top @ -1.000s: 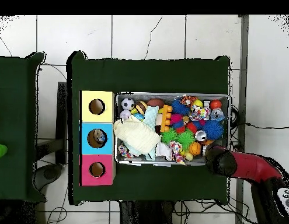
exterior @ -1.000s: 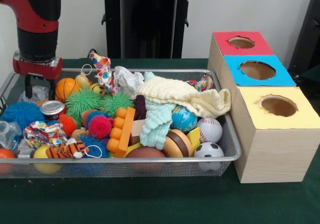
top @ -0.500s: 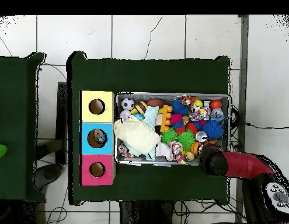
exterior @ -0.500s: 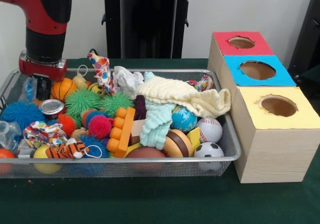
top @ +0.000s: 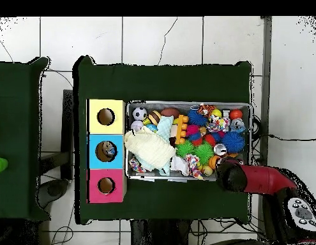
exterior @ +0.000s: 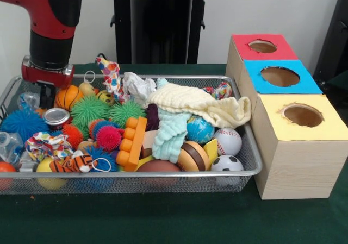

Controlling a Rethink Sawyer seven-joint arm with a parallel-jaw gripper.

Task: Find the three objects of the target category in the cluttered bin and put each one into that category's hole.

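A wire mesh bin [exterior: 163, 173] is packed with toys. My gripper [exterior: 48, 94] hangs over its far left corner, just left of a small orange basketball [exterior: 69, 96] and above a silver can [exterior: 57, 117]. In the overhead view the gripper [top: 229, 173] is at the bin's lower right corner. A baseball [exterior: 228, 141], a soccer ball [exterior: 227, 164], a blue globe ball [exterior: 200, 129] and a brown football [exterior: 157, 166] lie at the bin's right front. Three boxes with holes stand to the right: red [exterior: 261, 48], blue [exterior: 280, 76], yellow [exterior: 302, 116].
A cream cloth [exterior: 196, 104] drapes over the bin's middle right. Green spiky balls [exterior: 89, 109], a blue spiky ball [exterior: 23, 124], an orange block [exterior: 132, 142] and a burger toy [exterior: 193, 156] fill the rest. In the overhead view something lies inside the blue box's hole [top: 107, 150].
The arm has shifted a little rightward along the bin's far edge towards the basketball, and the wrist has risen slightly. The clear plastic toy by the gripper has shifted; the other toys have not moved.
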